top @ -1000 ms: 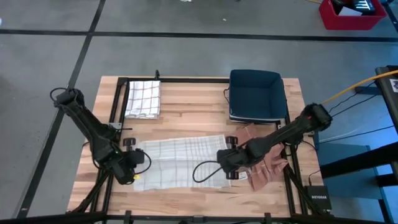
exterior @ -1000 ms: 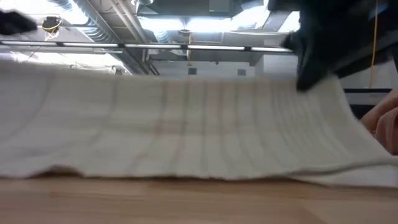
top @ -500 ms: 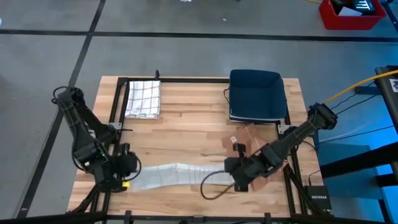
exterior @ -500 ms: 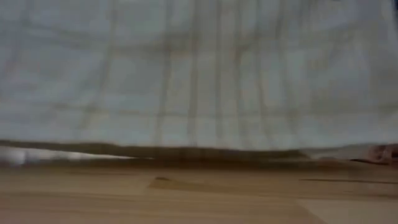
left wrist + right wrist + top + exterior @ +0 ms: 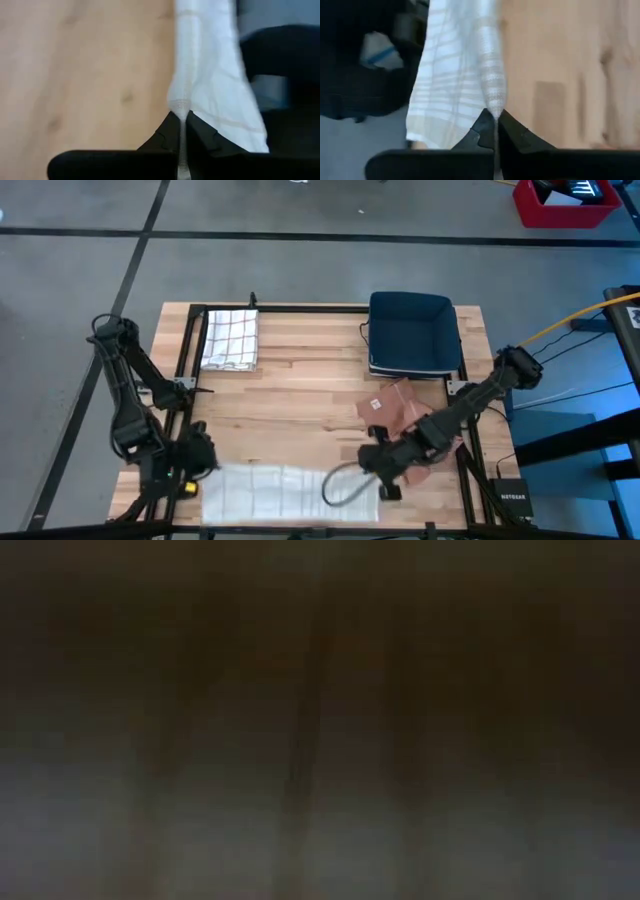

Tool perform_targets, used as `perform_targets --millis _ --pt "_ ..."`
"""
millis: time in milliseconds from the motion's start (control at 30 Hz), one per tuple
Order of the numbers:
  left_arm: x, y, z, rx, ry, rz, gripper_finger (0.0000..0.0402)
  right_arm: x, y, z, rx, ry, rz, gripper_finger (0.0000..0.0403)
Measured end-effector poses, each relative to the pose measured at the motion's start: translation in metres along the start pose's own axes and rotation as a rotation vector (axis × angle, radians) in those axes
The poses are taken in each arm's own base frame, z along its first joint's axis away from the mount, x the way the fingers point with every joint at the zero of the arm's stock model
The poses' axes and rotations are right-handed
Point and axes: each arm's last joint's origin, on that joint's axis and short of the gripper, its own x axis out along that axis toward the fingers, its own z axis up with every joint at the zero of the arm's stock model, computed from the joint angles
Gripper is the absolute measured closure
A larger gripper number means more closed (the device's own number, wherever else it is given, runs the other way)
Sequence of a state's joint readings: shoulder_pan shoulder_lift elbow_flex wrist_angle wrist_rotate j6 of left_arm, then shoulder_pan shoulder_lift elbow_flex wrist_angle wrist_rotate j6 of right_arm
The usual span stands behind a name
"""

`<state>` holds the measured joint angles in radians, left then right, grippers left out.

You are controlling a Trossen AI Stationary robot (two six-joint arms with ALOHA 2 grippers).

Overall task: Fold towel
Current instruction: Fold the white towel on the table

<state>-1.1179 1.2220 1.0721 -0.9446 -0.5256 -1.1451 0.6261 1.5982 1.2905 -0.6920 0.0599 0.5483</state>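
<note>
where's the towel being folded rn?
In the high view the white towel lies along the table's near edge, stretched between the left gripper and the right gripper, each pinching one end.

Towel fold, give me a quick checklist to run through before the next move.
1. Left gripper pinching the towel: ok, shut on an edge.
2. Right gripper pinching the towel: ok, shut on an edge.
3. Towel stretched between both grippers at the table's near edge: ok.
4. Brown cloth apart from the towel: cannot tell, the right arm covers the gap.
5. Low view usable: not ok, fully blocked.
6. Folded checked towel and blue bin out of the way: ok.
</note>
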Motion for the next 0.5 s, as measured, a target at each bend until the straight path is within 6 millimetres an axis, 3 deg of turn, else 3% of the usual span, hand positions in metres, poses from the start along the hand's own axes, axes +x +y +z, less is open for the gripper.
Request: perform_targets --millis 300,500 --pt "0.051 0.066 -0.055 -0.026 0.043 0.389 0.0397 0.048 -0.093 -0.023 0.127 0.062 -0.203 0.0394" --pt "0.066 0.085 -0.067 -0.032 0.046 0.460 0.0396 0.056 -0.118 -0.031 0.168 0.059 -0.227 0.0392"
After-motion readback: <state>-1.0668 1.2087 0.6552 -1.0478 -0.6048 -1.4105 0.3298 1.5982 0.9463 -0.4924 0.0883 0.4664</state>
